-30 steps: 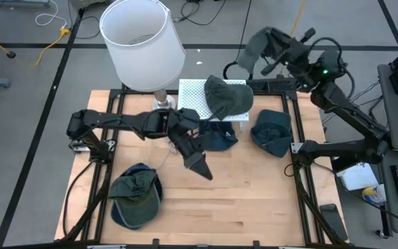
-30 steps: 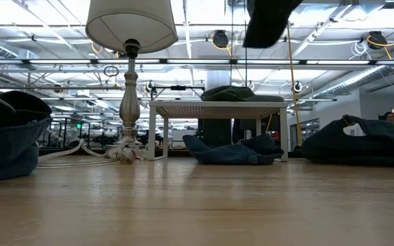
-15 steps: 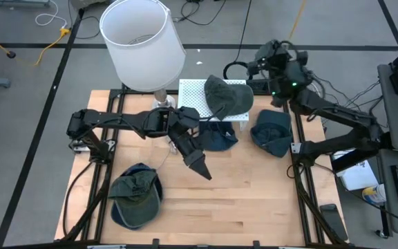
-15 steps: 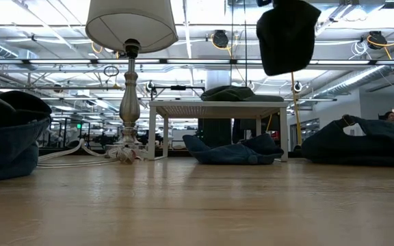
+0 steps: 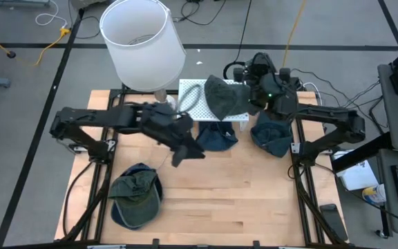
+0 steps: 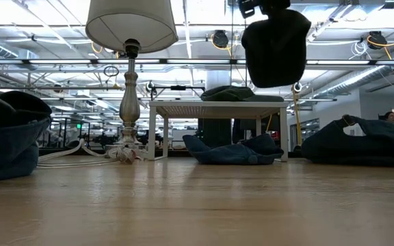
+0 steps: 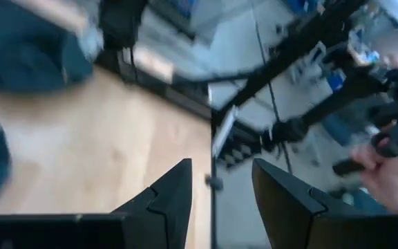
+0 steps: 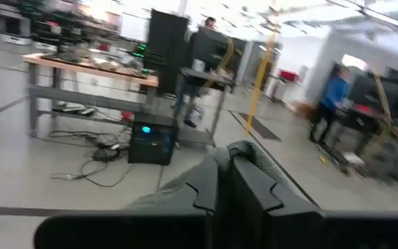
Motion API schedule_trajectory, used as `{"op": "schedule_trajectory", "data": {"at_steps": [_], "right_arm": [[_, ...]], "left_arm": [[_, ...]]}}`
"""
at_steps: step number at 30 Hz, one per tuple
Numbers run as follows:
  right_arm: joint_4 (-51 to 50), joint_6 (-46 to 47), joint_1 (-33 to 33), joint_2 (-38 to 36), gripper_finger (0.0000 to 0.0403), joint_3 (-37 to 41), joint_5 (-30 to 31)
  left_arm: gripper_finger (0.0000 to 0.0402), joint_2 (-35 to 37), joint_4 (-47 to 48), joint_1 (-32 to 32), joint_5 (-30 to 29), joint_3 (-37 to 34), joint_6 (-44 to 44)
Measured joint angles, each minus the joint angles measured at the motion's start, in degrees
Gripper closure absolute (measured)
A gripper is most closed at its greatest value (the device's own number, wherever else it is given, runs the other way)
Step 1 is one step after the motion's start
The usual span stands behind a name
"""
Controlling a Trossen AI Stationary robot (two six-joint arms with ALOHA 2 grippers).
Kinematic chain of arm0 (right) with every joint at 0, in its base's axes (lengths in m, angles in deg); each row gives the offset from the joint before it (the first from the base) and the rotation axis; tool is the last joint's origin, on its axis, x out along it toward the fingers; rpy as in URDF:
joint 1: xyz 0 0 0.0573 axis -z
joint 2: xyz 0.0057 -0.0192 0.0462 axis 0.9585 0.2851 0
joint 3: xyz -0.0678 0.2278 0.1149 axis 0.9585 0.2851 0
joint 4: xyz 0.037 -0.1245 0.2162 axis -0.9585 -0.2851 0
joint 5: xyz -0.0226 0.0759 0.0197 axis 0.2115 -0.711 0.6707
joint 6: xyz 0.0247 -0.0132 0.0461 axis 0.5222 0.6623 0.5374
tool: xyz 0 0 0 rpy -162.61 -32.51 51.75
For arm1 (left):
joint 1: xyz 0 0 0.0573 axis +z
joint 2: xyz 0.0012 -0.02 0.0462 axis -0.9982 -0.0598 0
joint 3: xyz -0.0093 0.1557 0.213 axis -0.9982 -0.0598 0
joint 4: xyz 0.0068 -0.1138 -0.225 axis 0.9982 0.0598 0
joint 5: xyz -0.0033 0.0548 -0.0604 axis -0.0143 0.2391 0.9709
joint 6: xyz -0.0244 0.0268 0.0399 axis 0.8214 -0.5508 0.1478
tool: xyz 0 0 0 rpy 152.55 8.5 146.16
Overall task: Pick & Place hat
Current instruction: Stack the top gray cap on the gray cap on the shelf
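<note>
Right end effector (image 5: 254, 86): clamped on a dark hat (image 6: 276, 46), hung above the white stand (image 5: 193, 97), presumably for placing there. Left end effector (image 5: 178, 158): narrowly parted, empty, high over the counter (image 5: 240, 200), waiting

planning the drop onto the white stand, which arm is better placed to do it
Right. Its gripper already holds a dark hat hanging above the white stand; the left gripper is empty, over the table.

On my light wooden bench (image 5: 220, 207) rest a white-shaded lamp (image 5: 142, 43), a small white perforated stand (image 5: 193, 93), and soft caps: olive-green (image 5: 135, 194), dark blue (image 5: 216, 138), dark teal (image 5: 271, 133).
</note>
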Motion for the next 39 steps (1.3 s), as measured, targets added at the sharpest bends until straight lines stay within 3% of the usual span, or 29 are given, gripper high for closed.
{"op": "schedule_trajectory", "data": {"at_steps": [7,11,23,32,39], "right_arm": [[7.3,-1.7,-0.5,3.7,0.039,0.0,2.4],[11.3,-1.7,-1.2,5.9,0.039,0.0,2.5],[13.4,5.7,-4.6,9.7,0.039,-0.1,2.4],[15.3,9.6,-6.1,10.7,0.0387,0.0,2.3],[14.8,19.1,-6.4,10.6,0.0376,0.0,-2.4]], "left_arm": [[0.0247,7.1,1.4,-6.3,-17.9,0.1,-5.8],[0.0247,10.2,3.2,-9.2,-23.3,0.1,-6.8],[0.0247,12.1,7.3,-16.1,-26.6,0.1,-8.0],[0.0247,12.1,7.3,-17.6,-26.6,0.1,-8.6],[0.0247,12.1,8.5,-17.6,-26.5,0.1,-7.8]]}}
